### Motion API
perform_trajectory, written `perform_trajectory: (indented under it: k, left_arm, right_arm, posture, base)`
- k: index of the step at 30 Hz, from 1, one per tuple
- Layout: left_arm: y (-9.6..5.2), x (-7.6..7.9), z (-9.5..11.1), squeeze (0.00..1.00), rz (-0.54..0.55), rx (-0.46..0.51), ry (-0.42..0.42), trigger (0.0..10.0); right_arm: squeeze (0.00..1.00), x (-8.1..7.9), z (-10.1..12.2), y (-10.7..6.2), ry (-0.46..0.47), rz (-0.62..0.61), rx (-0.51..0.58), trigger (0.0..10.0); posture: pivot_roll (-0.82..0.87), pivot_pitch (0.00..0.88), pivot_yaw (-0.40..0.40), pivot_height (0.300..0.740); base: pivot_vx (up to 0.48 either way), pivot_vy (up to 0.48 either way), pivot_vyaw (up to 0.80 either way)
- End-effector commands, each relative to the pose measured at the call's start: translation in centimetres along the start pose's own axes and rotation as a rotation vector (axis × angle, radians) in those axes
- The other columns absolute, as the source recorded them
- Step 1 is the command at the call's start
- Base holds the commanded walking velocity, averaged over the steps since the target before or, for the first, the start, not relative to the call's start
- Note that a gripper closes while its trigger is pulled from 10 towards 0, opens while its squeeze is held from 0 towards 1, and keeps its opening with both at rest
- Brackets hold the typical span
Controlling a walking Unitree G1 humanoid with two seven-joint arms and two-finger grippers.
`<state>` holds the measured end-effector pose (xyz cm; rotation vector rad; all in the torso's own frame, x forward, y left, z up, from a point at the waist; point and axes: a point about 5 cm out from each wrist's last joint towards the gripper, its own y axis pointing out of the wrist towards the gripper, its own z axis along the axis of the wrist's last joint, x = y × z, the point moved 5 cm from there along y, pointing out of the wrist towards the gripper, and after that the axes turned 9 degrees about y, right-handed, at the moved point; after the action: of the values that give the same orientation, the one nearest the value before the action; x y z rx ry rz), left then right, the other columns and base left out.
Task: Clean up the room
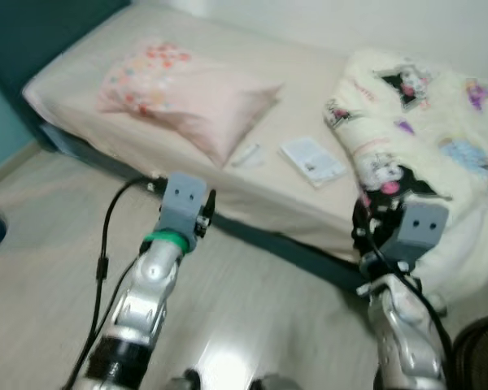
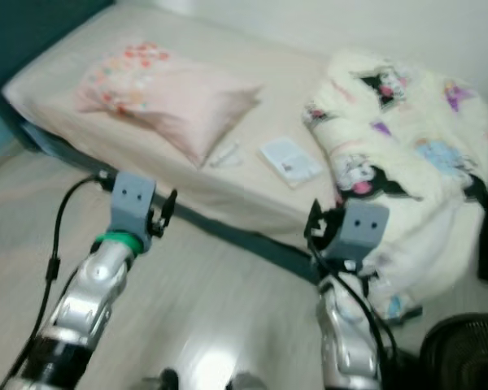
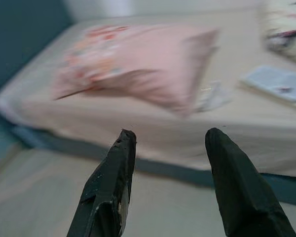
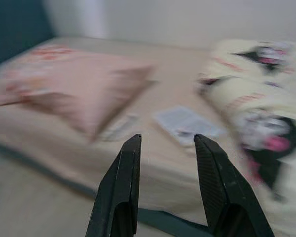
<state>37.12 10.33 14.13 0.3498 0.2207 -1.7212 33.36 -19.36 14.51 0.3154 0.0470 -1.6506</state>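
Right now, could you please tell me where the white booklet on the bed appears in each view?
Left eye view: booklet, centre-right on the bed.
Right eye view: centre, beside the blanket.
Left wrist view: right edge, blurred.
Right wrist view: centre, beyond the fingertips.
Shared landmark: the pink pillow.

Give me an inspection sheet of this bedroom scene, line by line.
Surface: bed with a beige sheet, low to a pale wooden floor.
Job's things: pink pillow; cartoon-print blanket bunched up, spilling over the bed's edge.
Clutter: booklet and small white wrapper lying apart on the sheet.
Grippers: left gripper and right gripper both open, empty, short of the bed.
Cables: black cable along the left arm.
Surroundings: teal wall; dark mesh basket on the floor.
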Motion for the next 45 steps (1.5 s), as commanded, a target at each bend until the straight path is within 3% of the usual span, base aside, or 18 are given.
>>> perform_trajectory:
  k: [1, 5, 45]
  left_arm:
    - [-0.15, 0.46, -0.54, 0.00, -0.010, -0.016, -0.004, 10.0]
    - [-0.06, 0.52, -0.41, 0.00, -0.009, -0.007, 0.007, 10.0]
    - [0.31, 1.32, 0.37, 0.00, -0.031, 0.037, 0.021, 10.0]
  right_arm:
    - [0.00, 0.64, -0.45, -0.30, -0.006, -0.020, -0.014, 10.0]
    - [0.00, 0.71, -0.27, -0.27, -0.006, -0.031, -0.003, 10.0]
    - [0.00, 1.22, 0.15, -0.23, 0.016, -0.061, 0.037, 10.0]
  posture:
    - [-0.16, 0.083, 0.040, 0.740]
    - [-0.16, 0.083, 0.043, 0.740]
    - [-0.17, 0.080, 0.050, 0.740]
  base:
    - [0.000, 0.000, 0.79]
    - [0.000, 0.000, 0.70]
    - [0.468, 0.000, 0.00]
